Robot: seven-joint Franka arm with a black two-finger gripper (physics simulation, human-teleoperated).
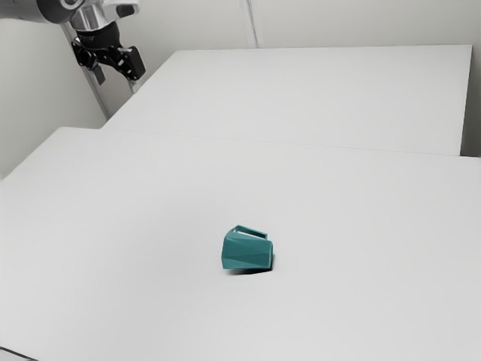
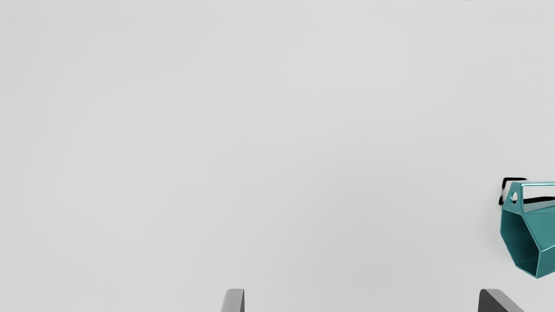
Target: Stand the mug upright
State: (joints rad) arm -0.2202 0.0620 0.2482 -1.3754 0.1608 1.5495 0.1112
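Exterior view, and straight to the teal faceted mug (image 1: 247, 254), tipped over on its side on the white desk (image 1: 361, 248), handle (image 1: 252, 229) along the upper edge as seen from here. Over to the wrist view now: open mouth (image 2: 519, 242) in sight, gaping sideways rather than up, just beyond one of the two fingers (image 2: 234, 302). Not upright, then; still to be stood on its base, by the look of it.

Out from the mug to the black hand (image 1: 119, 75), up at the exterior view's upper left, well apart from it, wide open and with nothing in its grip. Behind, toward the back wall (image 1: 210, 26), another pale tabletop (image 1: 323, 98).

So, likely next: bring the hand across and centre it over the mug before going down. Best to straddle the body, clear of the handle, and close gently; those slanting facets could squirt away under a lopsided pinch. Then lift a little, turn until mouth-up, lower slowly, base flat on the desk before letting go. Release too soon, and probably over it rolls again.
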